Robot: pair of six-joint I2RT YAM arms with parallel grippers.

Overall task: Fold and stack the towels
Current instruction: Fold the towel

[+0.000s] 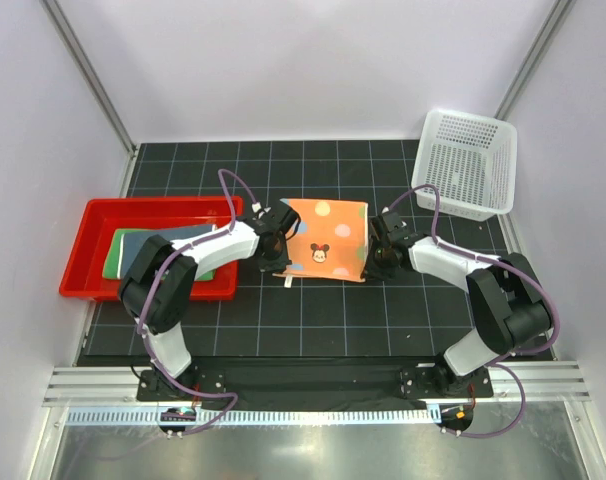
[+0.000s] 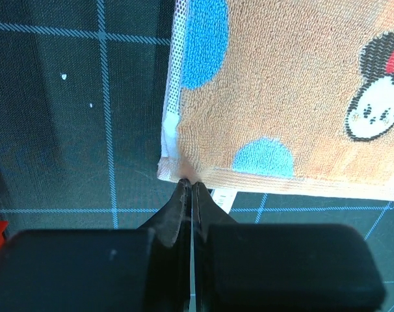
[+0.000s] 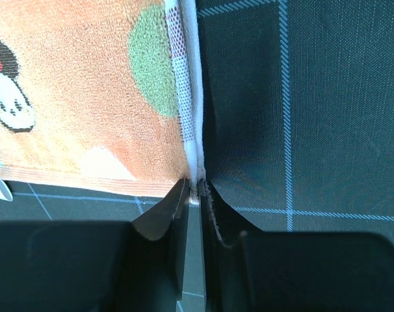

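At the centre of the dark mat (image 1: pixel 313 325), grips the flat orange towel (image 1: pixel 326 238) by both near corners with left gripper (image 2: pixel 189 184) and right gripper (image 3: pixel 197 184), each clenched on the hem, cloth spreading away from the jaws.

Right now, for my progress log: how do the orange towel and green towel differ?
The orange towel lies on the mat; the green towel sits in the red tray. Orange has dots and a mouse; green is plain. The left claw and right claw pinch orange's near corners; nothing holds green. Both are cloths.
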